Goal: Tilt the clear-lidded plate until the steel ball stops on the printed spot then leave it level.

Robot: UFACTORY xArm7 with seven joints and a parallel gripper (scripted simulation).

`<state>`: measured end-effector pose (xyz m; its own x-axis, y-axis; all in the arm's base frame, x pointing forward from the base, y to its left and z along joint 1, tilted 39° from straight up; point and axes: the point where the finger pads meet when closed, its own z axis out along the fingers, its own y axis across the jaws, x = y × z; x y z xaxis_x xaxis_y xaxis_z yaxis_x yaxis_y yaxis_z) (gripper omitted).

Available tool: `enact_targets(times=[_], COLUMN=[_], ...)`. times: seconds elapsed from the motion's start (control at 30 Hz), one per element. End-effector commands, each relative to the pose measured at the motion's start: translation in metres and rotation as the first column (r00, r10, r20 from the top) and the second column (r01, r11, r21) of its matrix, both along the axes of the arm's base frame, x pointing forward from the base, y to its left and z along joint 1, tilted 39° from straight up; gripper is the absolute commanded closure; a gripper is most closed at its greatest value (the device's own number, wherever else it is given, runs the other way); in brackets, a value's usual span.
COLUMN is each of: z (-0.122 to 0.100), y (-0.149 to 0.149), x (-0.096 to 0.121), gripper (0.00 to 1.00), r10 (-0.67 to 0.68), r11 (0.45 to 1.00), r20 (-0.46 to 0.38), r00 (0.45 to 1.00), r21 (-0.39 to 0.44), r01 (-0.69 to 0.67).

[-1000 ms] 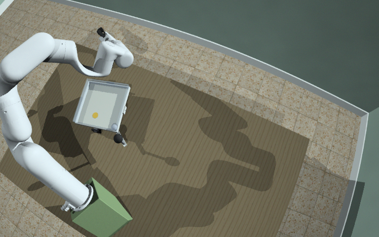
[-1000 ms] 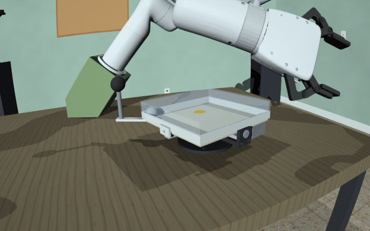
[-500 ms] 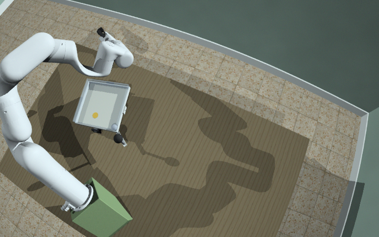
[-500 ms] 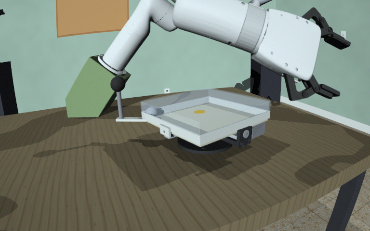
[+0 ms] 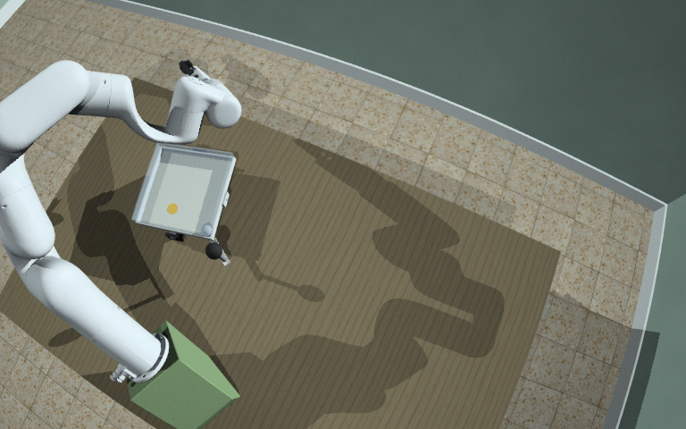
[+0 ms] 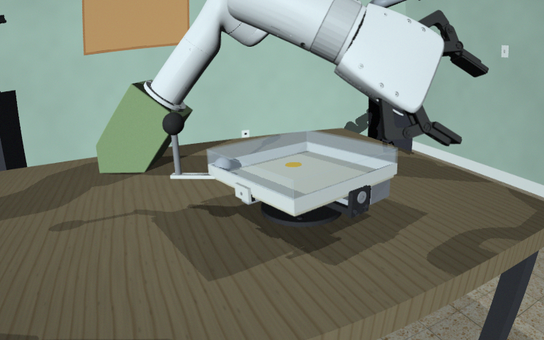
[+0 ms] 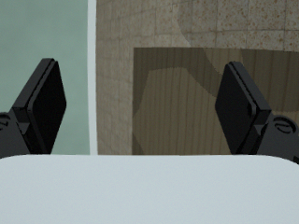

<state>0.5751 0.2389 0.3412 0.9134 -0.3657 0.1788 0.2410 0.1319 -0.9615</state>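
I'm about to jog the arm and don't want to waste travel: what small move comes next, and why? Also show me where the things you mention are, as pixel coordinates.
I'd probably swing the open gripper [image 5: 186,66] [image 6: 467,103] [image 7: 141,82] back toward the black knob [image 5: 213,250] [image 6: 173,123], staying above the plate [image 5: 143,188] [image 6: 256,191]. The ball [image 5: 206,229] [image 6: 222,163] sits in the corner nearest that knob, off the yellow spot [image 5: 172,208] [image 6: 293,164].

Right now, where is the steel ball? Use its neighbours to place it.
In the top view, the steel ball sits in the plate's lower-right corner, nearest the black knob, off the yellow spot.
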Motion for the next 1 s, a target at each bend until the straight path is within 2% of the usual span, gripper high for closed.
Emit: enact_targets(times=[0.0,0.03,0.1,0.57,0.63,0.97], z=[0.002,-0.003,-0.029,-0.048,-0.076,-0.102], y=[0.0,-0.004,-0.025,-0.042,-0.068,-0.094], x=[0.0,-0.003,-0.02,-0.034,-0.058,-0.083], gripper=[0.0,0.0,0.0,0.0,0.0,0.0], r10=[0.0,0.001,-0.001,-0.008,-0.025,-0.049], r11=[1.0,1.0,0.994,0.984,0.961,0.932], r20=[0.003,-0.009,-0.075,-0.123,-0.193,-0.254], r00=[1.0,1.0,0.997,0.992,0.981,0.966], r21=[0.0,-0.017,-0.111,-0.178,-0.275,-0.359], r01=[0.0,-0.001,-0.007,-0.014,-0.029,-0.048])
